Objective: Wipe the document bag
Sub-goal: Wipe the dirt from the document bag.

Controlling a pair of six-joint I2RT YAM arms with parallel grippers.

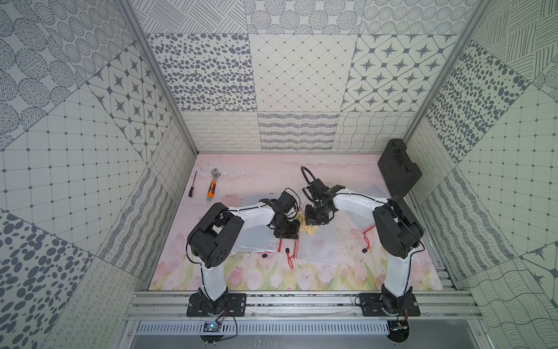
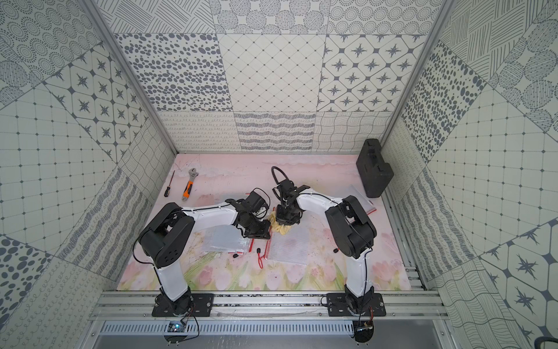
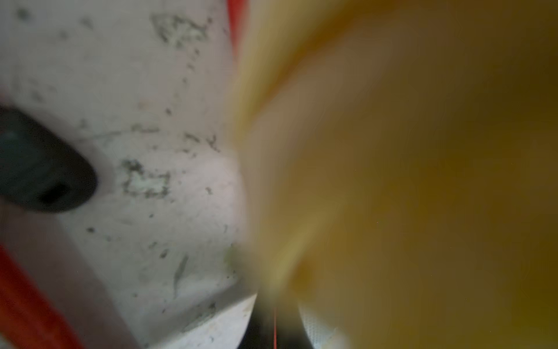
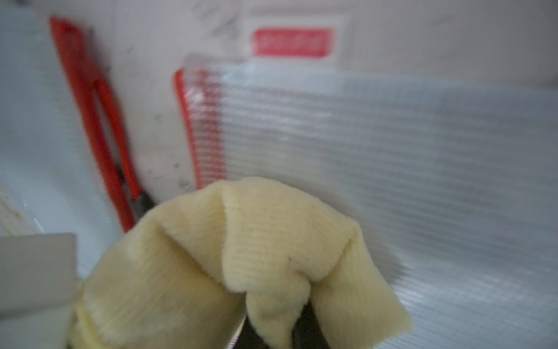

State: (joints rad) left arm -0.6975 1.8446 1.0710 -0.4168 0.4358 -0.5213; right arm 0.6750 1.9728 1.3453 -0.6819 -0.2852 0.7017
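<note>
The document bag (image 1: 320,247) (image 2: 288,244), a clear ribbed pouch with a red zip edge (image 4: 205,127), lies flat mid-table. My right gripper (image 1: 314,225) (image 4: 271,332) is shut on a bunched pale-yellow cloth (image 1: 308,229) (image 2: 282,229) (image 4: 241,256), which rests on the bag's far end (image 4: 392,151). My left gripper (image 1: 287,237) (image 2: 258,235) (image 3: 274,329) is shut and lowered right beside the bag's far left corner. In the left wrist view a thin red line runs between the jaws. The cloth (image 3: 422,181) fills the right half of that view as a yellow blur.
Another clear bag (image 1: 259,238) lies under my left arm, and more lie further back (image 1: 374,193). Red cords with black stoppers (image 1: 290,256) trail on the floral mat. An orange-handled wrench (image 1: 212,187) and a screwdriver (image 1: 193,184) lie back left. A black case (image 1: 398,169) leans back right.
</note>
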